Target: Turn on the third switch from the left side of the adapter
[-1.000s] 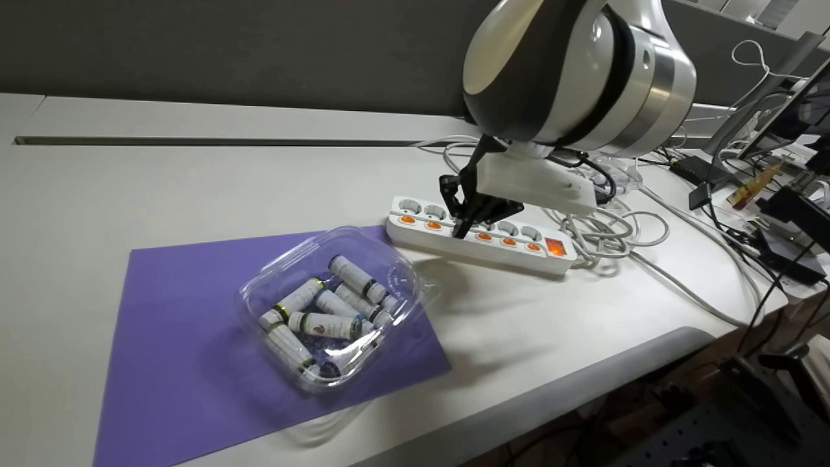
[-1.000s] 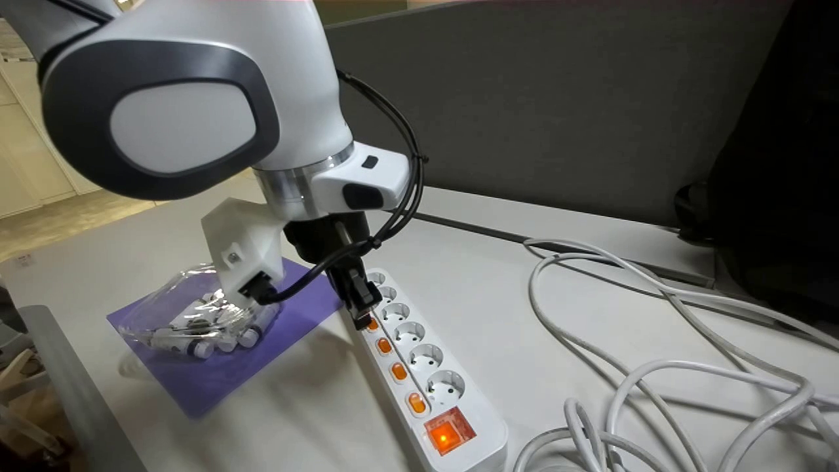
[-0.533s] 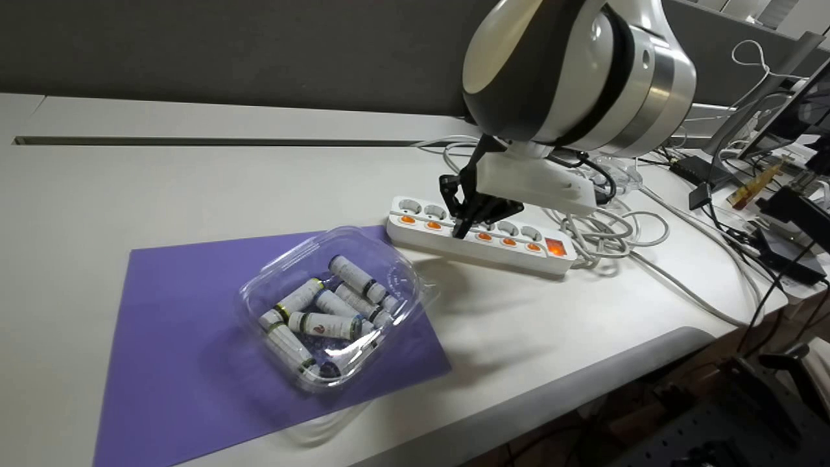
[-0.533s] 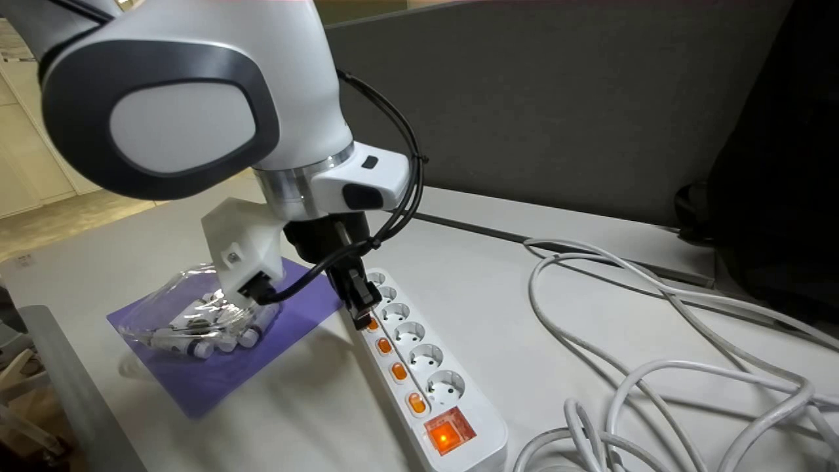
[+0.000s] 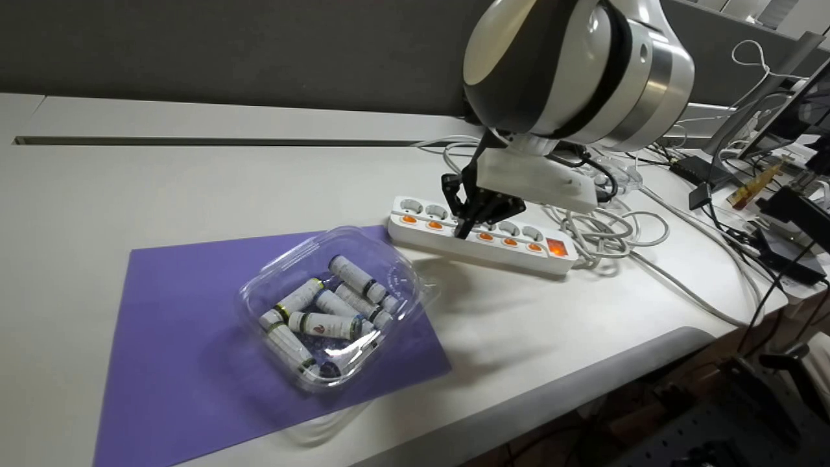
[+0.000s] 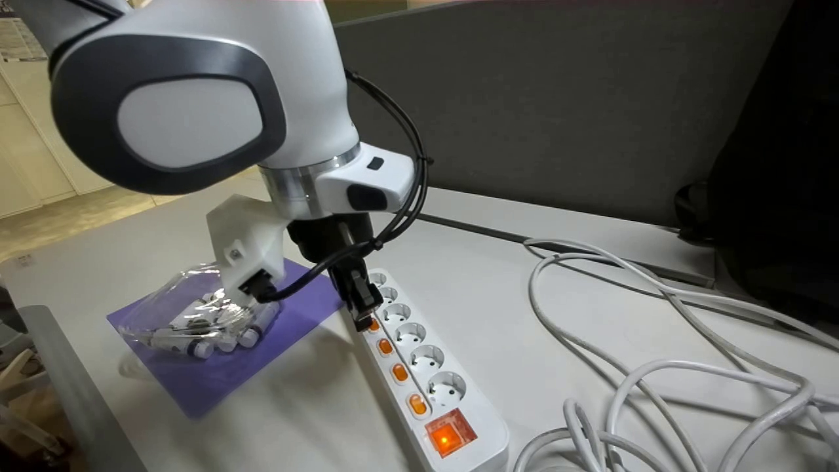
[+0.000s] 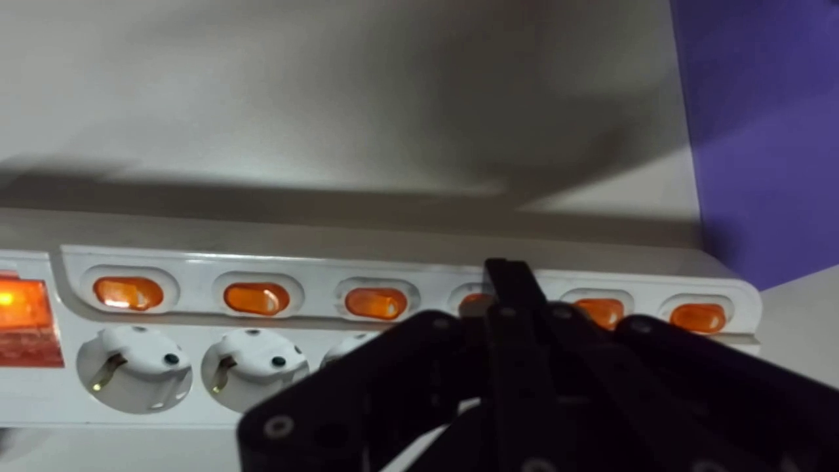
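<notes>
Gripper [image 7: 509, 265] is clenched, empty | switch [image 7: 473, 303], third from unlit end of strip [image 7: 341, 246], is partly hidden by it | likely stiffly sprung, best pressed, not pinched; strip, if light, may be slid.

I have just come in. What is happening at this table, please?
A robot arm has its closed gripper at the third small switch of the white power strip, counting from the purple sheet. I cannot tell whether it is pressing. The larger switch at the opposite end glows orange. Small bottles lie in a clear container on the sheet.
</notes>
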You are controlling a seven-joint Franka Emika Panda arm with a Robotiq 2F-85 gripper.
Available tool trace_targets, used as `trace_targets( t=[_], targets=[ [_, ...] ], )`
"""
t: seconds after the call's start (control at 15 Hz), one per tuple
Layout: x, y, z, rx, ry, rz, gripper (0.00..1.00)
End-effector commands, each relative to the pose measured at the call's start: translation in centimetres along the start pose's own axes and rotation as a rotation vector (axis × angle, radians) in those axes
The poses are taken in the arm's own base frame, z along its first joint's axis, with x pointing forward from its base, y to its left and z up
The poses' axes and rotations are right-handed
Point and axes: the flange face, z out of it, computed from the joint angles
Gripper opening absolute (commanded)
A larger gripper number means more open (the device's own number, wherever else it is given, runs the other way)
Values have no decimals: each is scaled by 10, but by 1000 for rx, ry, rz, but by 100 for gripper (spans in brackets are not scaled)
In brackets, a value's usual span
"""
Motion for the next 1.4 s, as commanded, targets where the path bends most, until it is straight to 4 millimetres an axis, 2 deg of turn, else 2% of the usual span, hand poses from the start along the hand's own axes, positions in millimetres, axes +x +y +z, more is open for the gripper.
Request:
trace_targets(
  t=[0.0, 0.6, 1.33],
  targets=[
    [15, 7, 13, -48, -61, 68, 0],
    [37, -5, 29, -164, -216, 242, 0],
    [54, 10, 51, -249, -471, 560, 0]
  ],
)
